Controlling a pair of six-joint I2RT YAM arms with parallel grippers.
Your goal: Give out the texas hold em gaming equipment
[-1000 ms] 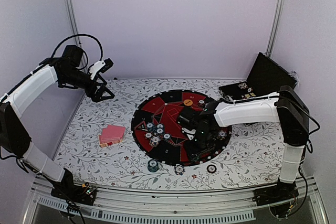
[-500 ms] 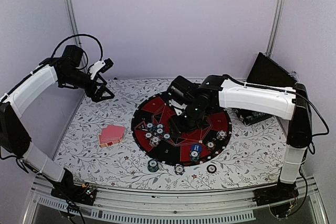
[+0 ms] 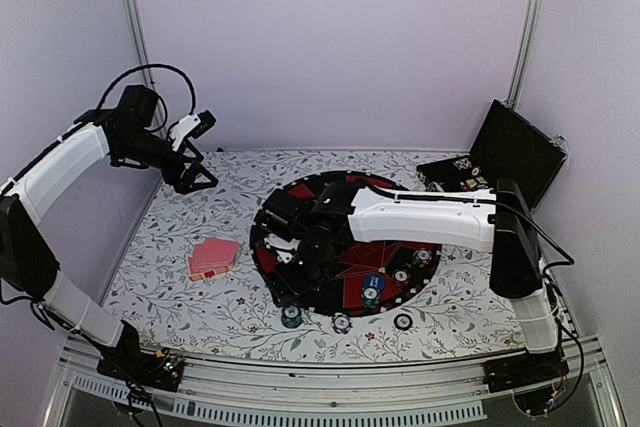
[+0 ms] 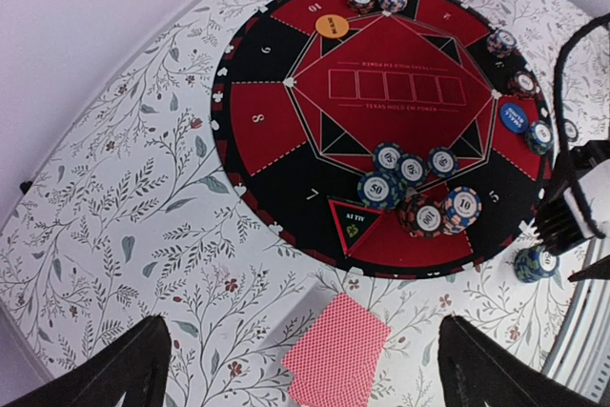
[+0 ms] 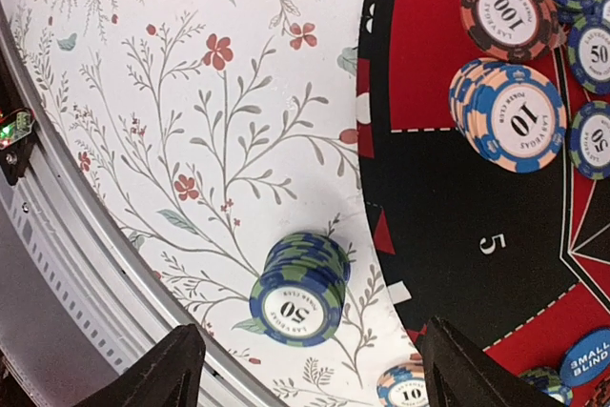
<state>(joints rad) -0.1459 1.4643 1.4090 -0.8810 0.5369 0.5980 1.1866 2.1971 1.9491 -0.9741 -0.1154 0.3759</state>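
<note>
chip stack (image 5: pixel 300 288), green, is sitting on the cloth (image 5: pixel 191 92) just off the mat (image 5: pixel 448 235), directly ahead of the right gripper (image 5: pixel 319 369) and centred between its spread, empty fingers (image 5: pixel 172 374); the left gripper (image 3: pixel 197 177), also spread, is hanging well apart, the cards (image 4: pixel 335 361) lying ahead of it.

Green 50 chip stack (image 5: pixel 297 290) on floral cloth (image 5: pixel 172 92), blue 10 stack (image 5: pixel 515 116) on mat (image 5: pixel 448 235), jaws spread wide apart

- The right gripper (image 3: pixel 290 252) has swung from the mat's (image 3: pixel 400 257) 5 o'clock side, across its centre, to 8 o'clock.
- The blue disc (image 3: pixel 373 281) at 5 o'clock is now uncovered.
</note>
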